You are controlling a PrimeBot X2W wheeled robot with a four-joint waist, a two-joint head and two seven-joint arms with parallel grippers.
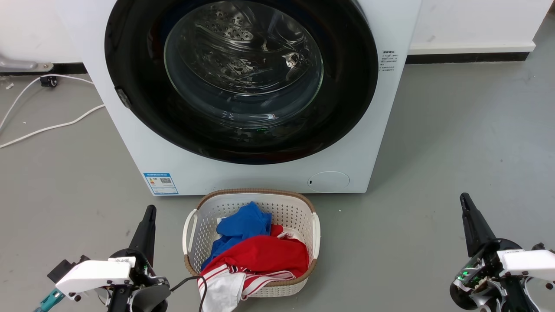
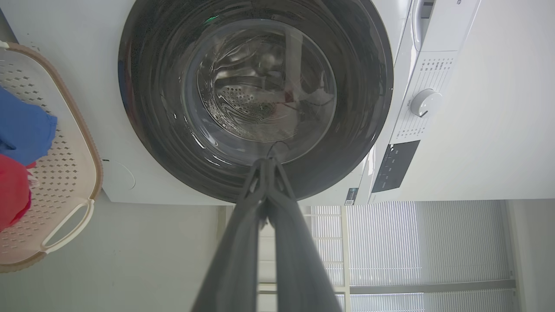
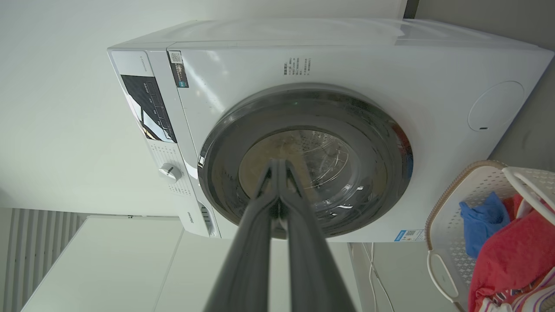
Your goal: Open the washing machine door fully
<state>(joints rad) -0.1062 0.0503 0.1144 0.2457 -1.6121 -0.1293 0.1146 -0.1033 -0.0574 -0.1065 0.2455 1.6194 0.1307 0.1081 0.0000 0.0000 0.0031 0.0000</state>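
The white washing machine (image 1: 260, 173) stands ahead on the floor. Its round washing machine door (image 1: 134, 86) lies flat against the front, its glossy black rim unbroken and the steel drum visible through the glass. A small latch tab sits on the rim's left edge. My left gripper (image 1: 149, 211) is low at the left, shut and holding nothing, well short of the machine. At the lower right my right gripper (image 1: 465, 199) is shut and empty too. The door (image 2: 156, 143) and the left gripper (image 2: 268, 161) show in the left wrist view, the door (image 3: 390, 147) and the right gripper (image 3: 278, 162) in the right wrist view.
A white laundry basket (image 1: 299, 212) with blue and red clothes sits on the floor right in front of the machine, between my arms. White cables (image 1: 47, 125) trail over the floor at the left. Bare grey floor lies to the right of the machine.
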